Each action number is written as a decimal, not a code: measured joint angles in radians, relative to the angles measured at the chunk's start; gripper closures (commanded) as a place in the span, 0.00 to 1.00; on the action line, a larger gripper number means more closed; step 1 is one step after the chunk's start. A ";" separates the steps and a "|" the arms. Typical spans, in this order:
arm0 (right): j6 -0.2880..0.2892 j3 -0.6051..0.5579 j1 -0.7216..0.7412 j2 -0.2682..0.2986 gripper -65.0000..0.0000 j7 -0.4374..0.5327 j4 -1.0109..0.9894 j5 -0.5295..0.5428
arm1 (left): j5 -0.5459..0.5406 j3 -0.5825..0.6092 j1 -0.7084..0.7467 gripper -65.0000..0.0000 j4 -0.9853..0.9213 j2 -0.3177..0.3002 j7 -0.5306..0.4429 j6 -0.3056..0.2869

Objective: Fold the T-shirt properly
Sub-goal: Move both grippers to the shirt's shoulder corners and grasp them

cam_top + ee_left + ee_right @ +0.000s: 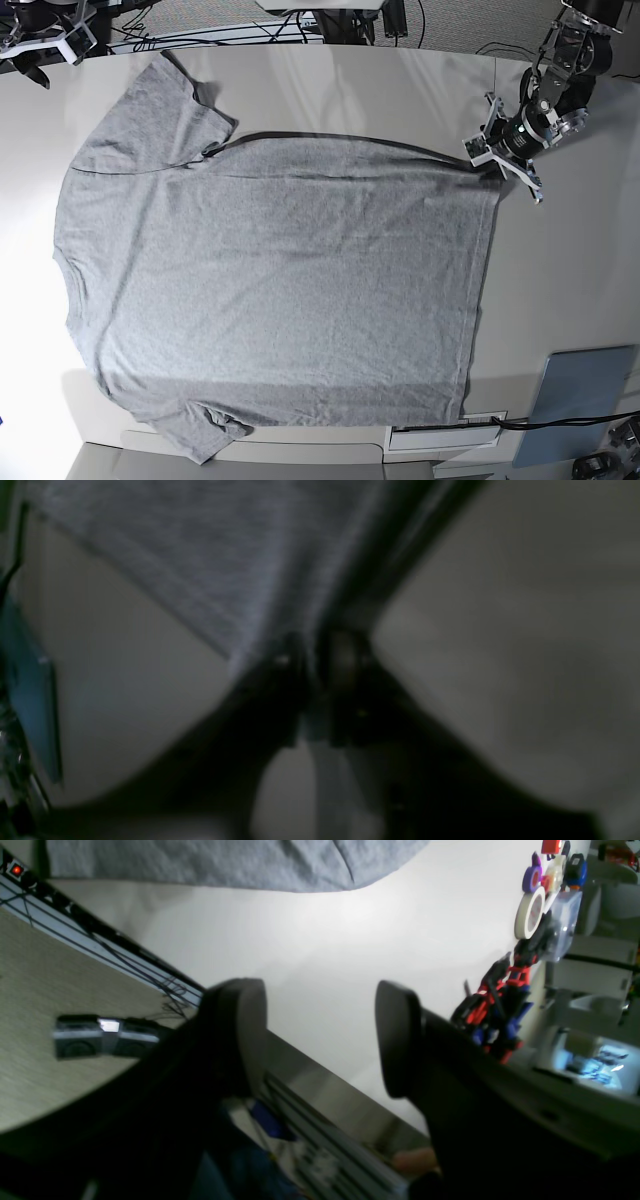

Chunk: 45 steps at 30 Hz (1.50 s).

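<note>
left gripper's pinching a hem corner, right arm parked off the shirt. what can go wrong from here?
1. The left gripper holds only the corner of the T-shirt; the thin pinch, blurred in the left wrist view, may slip.
2. The right gripper is open and off the cloth, so a one-sided pull could skew the fold.
3. A ridge already runs along the far edge and could get creased in.

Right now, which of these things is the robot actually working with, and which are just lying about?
Part of the job:
- large heather-grey cotton T-shirt, spread flat
- left pincer, shut on the shirt's corner
- right pincer, open and holding nothing

Just lying about:
- flat blue-grey panel at the table edge
- cream roll of tape
- red, blue and black clutter beside it
</note>
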 measured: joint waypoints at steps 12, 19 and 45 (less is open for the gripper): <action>0.069 0.000 0.004 0.147 0.48 0.226 -0.058 -0.341 | 0.088 0.000 0.005 1.00 0.000 0.002 -0.025 -0.002; 0.089 -0.033 0.126 0.224 0.48 0.256 -0.172 -0.348 | 0.098 -0.005 0.008 1.00 0.002 0.023 -0.012 -0.001; 0.156 -0.491 0.474 0.350 0.48 0.151 -0.450 -0.348 | 0.190 -0.008 0.005 1.00 0.005 0.085 0.020 0.023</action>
